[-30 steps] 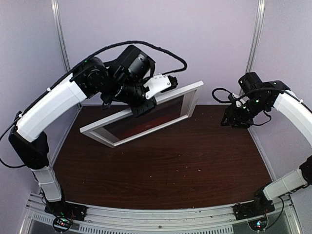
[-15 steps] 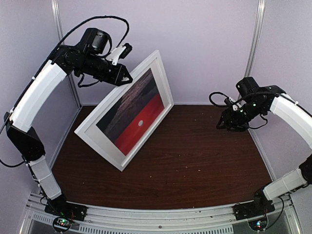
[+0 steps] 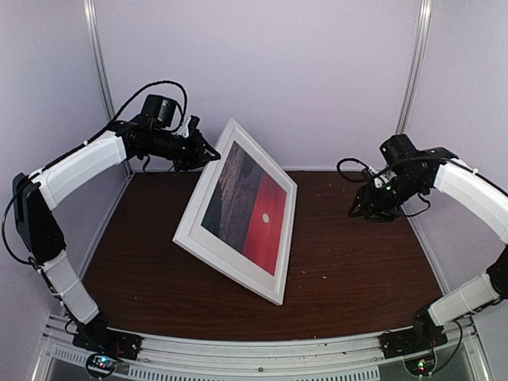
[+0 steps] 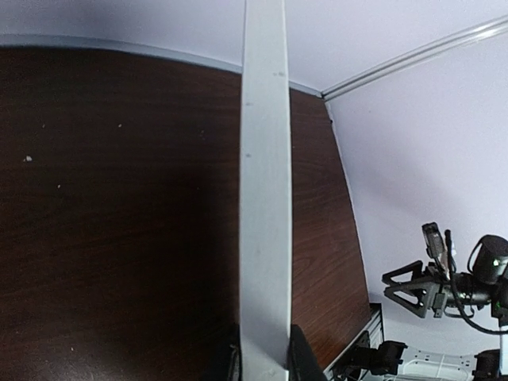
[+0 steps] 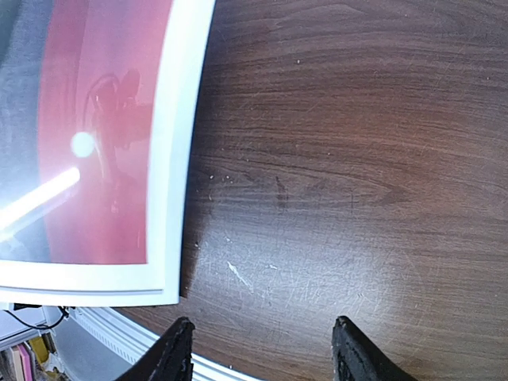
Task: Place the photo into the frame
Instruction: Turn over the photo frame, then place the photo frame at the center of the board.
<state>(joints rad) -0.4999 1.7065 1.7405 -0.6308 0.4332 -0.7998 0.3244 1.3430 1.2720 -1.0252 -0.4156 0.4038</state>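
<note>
Dark table [image 3: 357, 270]: left fingers [image 3: 203, 150] clamp the tilted white frame [image 3: 230, 262] holding red photo [image 3: 268, 226]; right fingers [image 5: 176, 351] apart.

High rear camera overlooks the whole table [image 3: 349, 270]; both wrist cameras sit close, sharing the frame [image 3: 230, 262].

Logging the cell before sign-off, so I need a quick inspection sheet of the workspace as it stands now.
Surface: dark wood table, scuffed, with a few pale specks.
Job's things: photo sits inside the frame; the frame is tilted steeply, lower edge down by the table, contact unclear.
Clutter: nothing seen.
Grippers: left gripper shut on the frame's upper edge; right gripper open, empty, apart from the frame.
Cables: black cable arcs above the left gripper; second cable loops by the right gripper.
Surroundings: pale walls, metal uprights.
</note>
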